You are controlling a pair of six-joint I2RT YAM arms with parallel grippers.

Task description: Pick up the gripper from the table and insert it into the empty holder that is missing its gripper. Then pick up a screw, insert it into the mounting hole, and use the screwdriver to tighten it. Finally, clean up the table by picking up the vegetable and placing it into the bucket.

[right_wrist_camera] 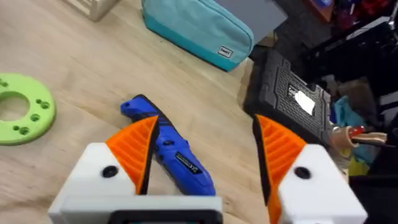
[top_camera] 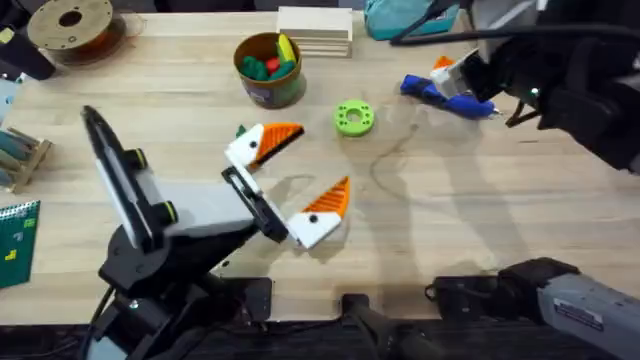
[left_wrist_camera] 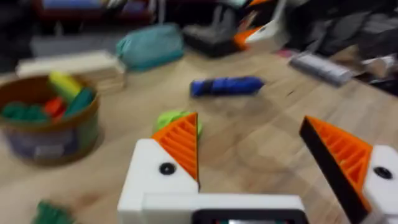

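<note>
The blue screwdriver [top_camera: 447,93] [right_wrist_camera: 168,146] lies on the table [top_camera: 480,190] at the back right. My right gripper [top_camera: 458,78] [right_wrist_camera: 202,155] stands open over it, with the tool close to one orange pad. Mid-table, my left gripper [top_camera: 295,180] [left_wrist_camera: 249,155] is open and holds nothing; both its white fingers carry orange ribbed pads. The dark-green vegetable [top_camera: 241,130] [left_wrist_camera: 50,213] peeks out beside the far left finger. Behind it stands the bucket [top_camera: 268,88] [left_wrist_camera: 46,140] with toys inside. The loose gripper piece, its holder and the screw are out of view.
A lime-green disc [top_camera: 353,117] [right_wrist_camera: 22,109] lies between the two grippers. Along the back edge are a wooden spool [top_camera: 70,25], stacked wooden slats [top_camera: 315,30] and a teal pouch [top_camera: 400,20] [right_wrist_camera: 199,28]. A black case [right_wrist_camera: 292,93] sits past the table's edge.
</note>
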